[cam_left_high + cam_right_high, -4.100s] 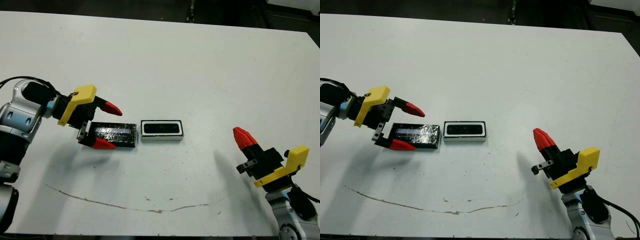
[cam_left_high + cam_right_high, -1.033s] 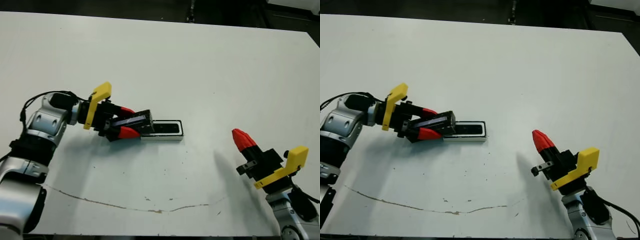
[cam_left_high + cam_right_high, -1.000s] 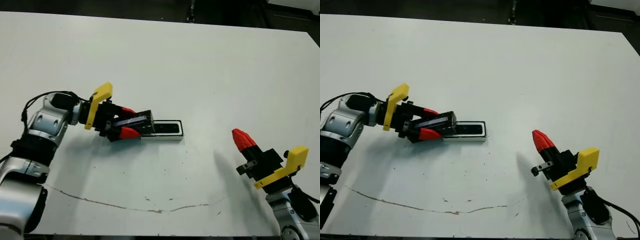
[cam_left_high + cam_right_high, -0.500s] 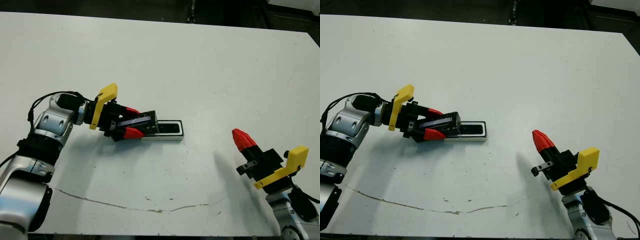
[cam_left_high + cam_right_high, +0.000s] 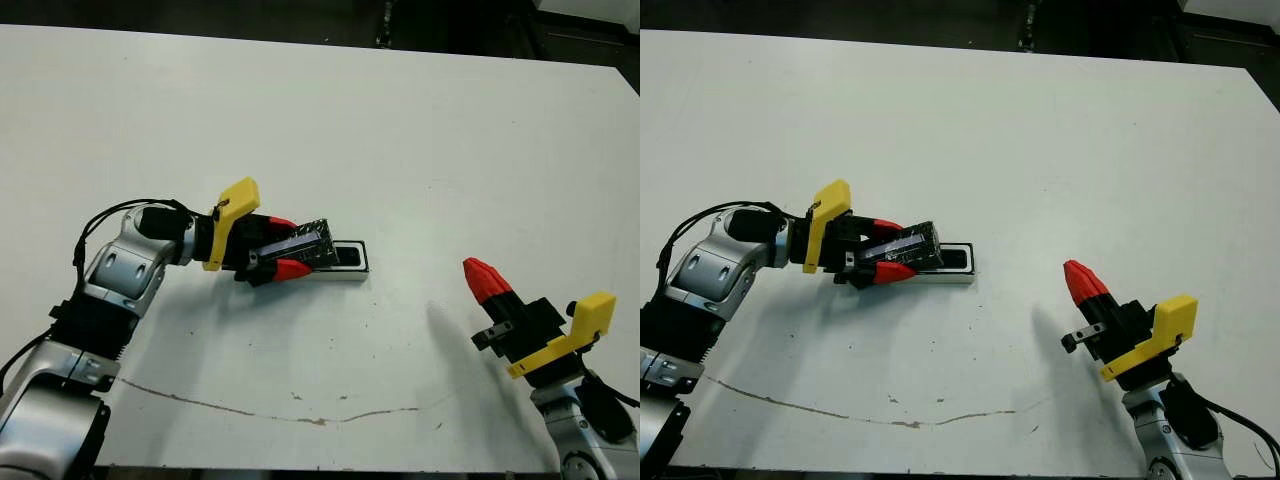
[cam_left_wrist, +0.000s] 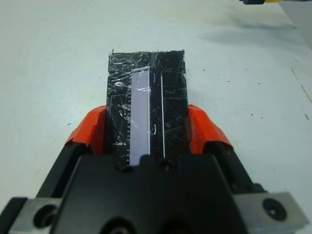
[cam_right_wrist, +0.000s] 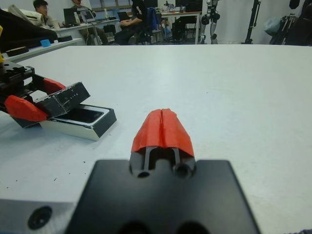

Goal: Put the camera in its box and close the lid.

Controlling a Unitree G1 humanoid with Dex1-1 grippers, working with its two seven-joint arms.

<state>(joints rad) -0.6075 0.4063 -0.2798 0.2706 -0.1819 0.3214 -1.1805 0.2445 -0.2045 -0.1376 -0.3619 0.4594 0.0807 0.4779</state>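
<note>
Lid (image 5: 301,243) (tilted) over box (image 5: 350,263) edge

The left arm reaches in from the left with its gripper (image 5: 282,247) clamped on the lid (image 5: 305,241), held tilted, while the right gripper (image 5: 485,279) rests near the table's right front, its two red fingertips pressed together.

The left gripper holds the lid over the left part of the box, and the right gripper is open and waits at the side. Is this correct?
Not fully. The right gripper is shut: the right wrist view shows its red tips pressed together. The rest is right: the left gripper holds the lid over the left part of the box, and the right one waits at the side.
</note>
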